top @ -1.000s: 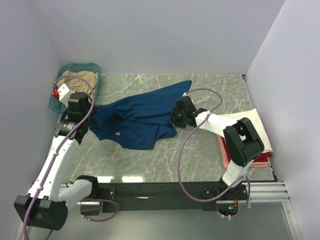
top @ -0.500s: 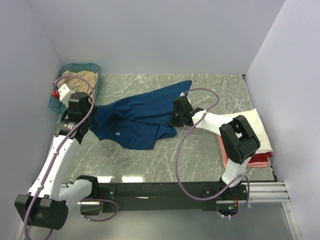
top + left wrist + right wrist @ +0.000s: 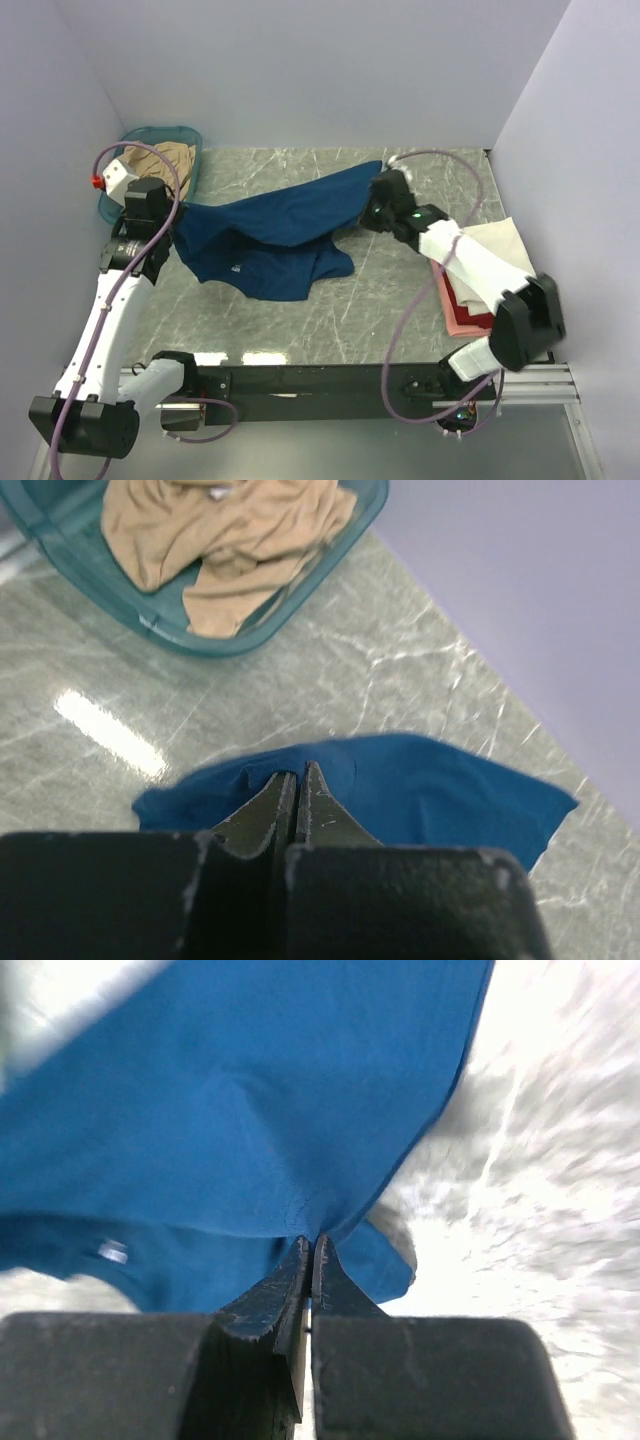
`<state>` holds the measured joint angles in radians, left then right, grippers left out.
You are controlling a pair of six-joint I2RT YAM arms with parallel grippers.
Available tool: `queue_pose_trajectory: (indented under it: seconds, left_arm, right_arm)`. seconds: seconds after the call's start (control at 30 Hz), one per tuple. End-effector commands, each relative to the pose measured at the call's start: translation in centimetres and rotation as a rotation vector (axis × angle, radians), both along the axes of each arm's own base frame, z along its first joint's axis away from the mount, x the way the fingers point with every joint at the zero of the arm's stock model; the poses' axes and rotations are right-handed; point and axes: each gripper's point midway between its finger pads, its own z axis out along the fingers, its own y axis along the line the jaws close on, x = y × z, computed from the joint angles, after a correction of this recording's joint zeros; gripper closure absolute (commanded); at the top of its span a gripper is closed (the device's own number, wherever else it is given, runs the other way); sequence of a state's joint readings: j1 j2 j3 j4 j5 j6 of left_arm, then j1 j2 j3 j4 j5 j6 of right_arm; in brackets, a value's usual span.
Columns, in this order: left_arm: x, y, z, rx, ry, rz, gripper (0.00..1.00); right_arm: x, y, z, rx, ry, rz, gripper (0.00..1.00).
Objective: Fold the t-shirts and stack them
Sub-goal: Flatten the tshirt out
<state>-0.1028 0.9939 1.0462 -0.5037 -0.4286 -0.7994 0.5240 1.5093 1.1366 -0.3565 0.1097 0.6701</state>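
Observation:
A dark blue t-shirt (image 3: 275,232) lies crumpled across the middle of the marble table, its white print (image 3: 233,266) showing near the left. My left gripper (image 3: 178,216) is shut on the shirt's left edge (image 3: 400,785), and my right gripper (image 3: 368,212) is shut on its right edge (image 3: 260,1120), which is lifted off the table. A tan t-shirt (image 3: 165,157) (image 3: 220,540) sits bunched in the teal basket. On the right, a cream-white t-shirt (image 3: 500,250) lies folded on top of pink (image 3: 462,318) and red ones, partly hidden by my right arm.
The teal plastic basket (image 3: 190,133) (image 3: 330,540) stands in the back left corner against the wall. Pale walls close in the table on three sides. Purple cables loop over both arms. The black mounting rail (image 3: 320,380) runs along the near edge.
My right gripper closed on the blue shirt's right edge and swung up and back-right with it. The left gripper rose slightly, stretching the cloth between the two.

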Motion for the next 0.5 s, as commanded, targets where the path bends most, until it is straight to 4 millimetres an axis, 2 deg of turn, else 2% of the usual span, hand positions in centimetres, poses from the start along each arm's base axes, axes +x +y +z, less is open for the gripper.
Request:
queue_pose_trajectory:
  seconds: [0.0,0.1,0.17,0.2,0.27,0.3,0.33,0.4,0.47]
  left_arm:
    - [-0.7,1.0,4.6,0.03,-0.097,0.025,0.99]
    - [-1.6,1.3,8.1,0.036,-0.162,0.032,0.99]
    - [-2.5,1.3,9.6,0.033,-0.186,0.027,0.99]
    - [-3.2,1.4,11.5,0.028,-0.227,0.028,0.99]
    - [-4.5,1.1,13.4,0.021,-0.266,0.007,0.99]
    - [-5.3,1.0,15.4,0.014,-0.313,-0.001,0.99]
    - [-5.9,0.8,16.4,0.012,-0.336,-0.018,0.99]
    - [-7.8,0.7,19.2,0.005,-0.404,-0.036,1.0]
    - [-9.1,0.3,21.1,-0.003,-0.454,-0.065,1.0]
  right_arm:
    - [0.2,-3.4,7.6,-0.002,-0.153,-0.064,1.0]
    - [-1.5,-5.7,13.0,0.043,-0.256,-0.089,1.0]
    - [-2.4,-7.3,15.5,0.052,-0.298,-0.111,1.0]
    - [-2.9,-8.0,16.6,0.059,-0.321,-0.119,1.0]
    - [-4.8,-10.0,20.3,0.078,-0.395,-0.149,1.0]
    - [-5.9,-10.9,22.1,0.091,-0.438,-0.161,1.0]
    - [-6.6,-11.5,23.1,0.094,-0.46,-0.168,1.0]
    - [-8.8,-13.1,26.5,0.104,-0.536,-0.194,1.0]
    - [-10.7,-14.5,29.4,0.1,-0.594,-0.225,1.0]
